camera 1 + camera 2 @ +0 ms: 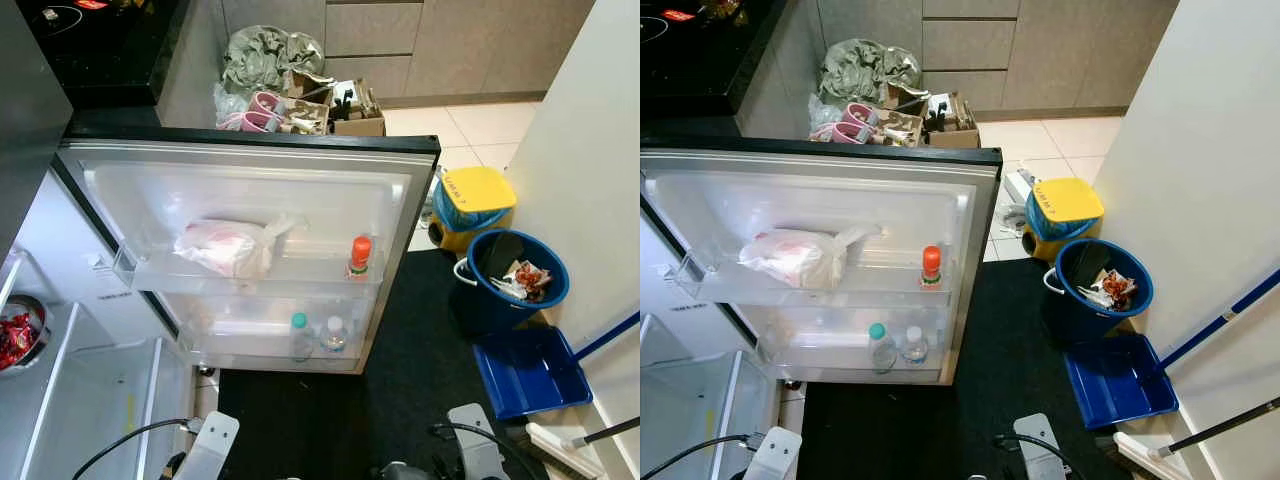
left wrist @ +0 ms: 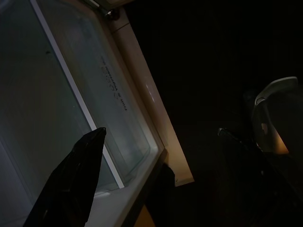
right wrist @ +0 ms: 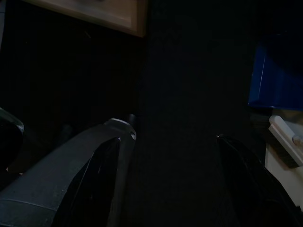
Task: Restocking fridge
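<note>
Two small bottles [image 1: 318,337] with a teal cap and a white cap stand in the lower shelf of the open fridge door [image 1: 250,190], and their labels are too small to read. One orange-capped bottle [image 1: 359,257] stands in the upper door shelf, with a white and pink plastic bag [image 1: 225,247] lying near it in the same shelf. On the yellow lid of a bin [image 1: 478,188] there is some dark writing, but it cannot be read. A sticker with small print sits on the fridge wall [image 1: 100,272], also not readable. The left gripper [image 2: 71,189] hangs low before the fridge, beside the glass shelf edge [image 2: 71,85], with all bottles well above and ahead of it; one black finger is seen and I cannot tell if it is open. The right gripper [image 3: 175,179] hangs over the dark mat [image 1: 400,380], its two fingers spread apart and holding nothing; the bottles are far ahead and toward the left arm, and a blue dustpan [image 1: 528,370] lies near on its outer side. A blue bucket [image 1: 515,280] with wrappers stands beyond the dustpan.
</note>
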{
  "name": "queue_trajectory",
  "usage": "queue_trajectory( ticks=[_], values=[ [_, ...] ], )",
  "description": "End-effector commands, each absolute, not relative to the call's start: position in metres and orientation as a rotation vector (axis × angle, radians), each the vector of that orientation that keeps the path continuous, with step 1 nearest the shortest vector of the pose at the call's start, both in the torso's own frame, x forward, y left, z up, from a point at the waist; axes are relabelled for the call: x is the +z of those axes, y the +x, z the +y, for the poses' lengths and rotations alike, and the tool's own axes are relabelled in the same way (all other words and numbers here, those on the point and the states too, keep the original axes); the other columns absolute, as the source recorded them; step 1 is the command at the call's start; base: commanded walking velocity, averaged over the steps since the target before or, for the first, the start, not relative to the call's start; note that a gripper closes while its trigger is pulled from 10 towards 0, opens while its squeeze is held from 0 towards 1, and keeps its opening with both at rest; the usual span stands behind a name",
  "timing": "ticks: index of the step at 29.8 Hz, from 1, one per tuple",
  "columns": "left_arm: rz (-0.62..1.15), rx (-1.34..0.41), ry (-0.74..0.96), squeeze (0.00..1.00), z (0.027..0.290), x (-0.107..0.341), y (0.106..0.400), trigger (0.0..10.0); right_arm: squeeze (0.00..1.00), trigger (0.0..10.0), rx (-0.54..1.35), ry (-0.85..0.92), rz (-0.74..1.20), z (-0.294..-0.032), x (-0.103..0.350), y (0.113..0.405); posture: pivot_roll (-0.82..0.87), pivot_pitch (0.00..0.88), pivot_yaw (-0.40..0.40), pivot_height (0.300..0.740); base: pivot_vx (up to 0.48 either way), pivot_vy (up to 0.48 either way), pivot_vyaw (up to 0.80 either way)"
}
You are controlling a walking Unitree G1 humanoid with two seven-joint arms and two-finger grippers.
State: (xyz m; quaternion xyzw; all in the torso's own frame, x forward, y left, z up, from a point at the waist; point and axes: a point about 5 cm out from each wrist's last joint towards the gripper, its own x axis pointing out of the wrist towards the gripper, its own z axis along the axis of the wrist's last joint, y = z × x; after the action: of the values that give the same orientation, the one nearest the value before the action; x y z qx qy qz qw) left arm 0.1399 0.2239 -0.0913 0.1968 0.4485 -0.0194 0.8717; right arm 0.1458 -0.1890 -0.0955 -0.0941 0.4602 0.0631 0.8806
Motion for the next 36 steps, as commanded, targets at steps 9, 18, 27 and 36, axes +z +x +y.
queue_trajectory(
  ticks=[9, 18, 27, 36],
  values=[
    [0.951, -0.054, 0.419, 0.00, 0.2201, -0.0940, 0.1349, 10.0, 0.00, 10.0, 0.125, -0.194, 0.964, -0.1902, -0.0964, 0.1433, -0.03, 0.085, -0.030, 0.740, 0.000, 0.000, 0.00],
    [0.922, -0.055, 0.426, 0.00, 0.2220, -0.0909, 0.1410, 10.0, 0.00, 10.0, 0.125, -0.199, 0.967, -0.1901, -0.0965, 0.1438, -0.03, 0.076, -0.030, 0.740, 0.000, 0.000, 0.00],
    [0.925, -0.055, 0.431, 0.00, 0.2217, -0.0912, 0.1403, 10.0, 0.00, 10.0, 0.130, -0.208, 0.965, -0.1918, -0.0953, 0.1467, -0.02, 0.066, -0.038, 0.740, 0.000, 0.000, 0.00],
    [0.948, -0.051, 0.433, 0.00, 0.2240, -0.0928, 0.1357, 10.0, 0.00, 10.0, 0.130, -0.212, 0.965, -0.1928, -0.0950, 0.1472, -0.03, 0.065, -0.037, 0.740, 0.000, 0.000, 0.00]
  ],
)
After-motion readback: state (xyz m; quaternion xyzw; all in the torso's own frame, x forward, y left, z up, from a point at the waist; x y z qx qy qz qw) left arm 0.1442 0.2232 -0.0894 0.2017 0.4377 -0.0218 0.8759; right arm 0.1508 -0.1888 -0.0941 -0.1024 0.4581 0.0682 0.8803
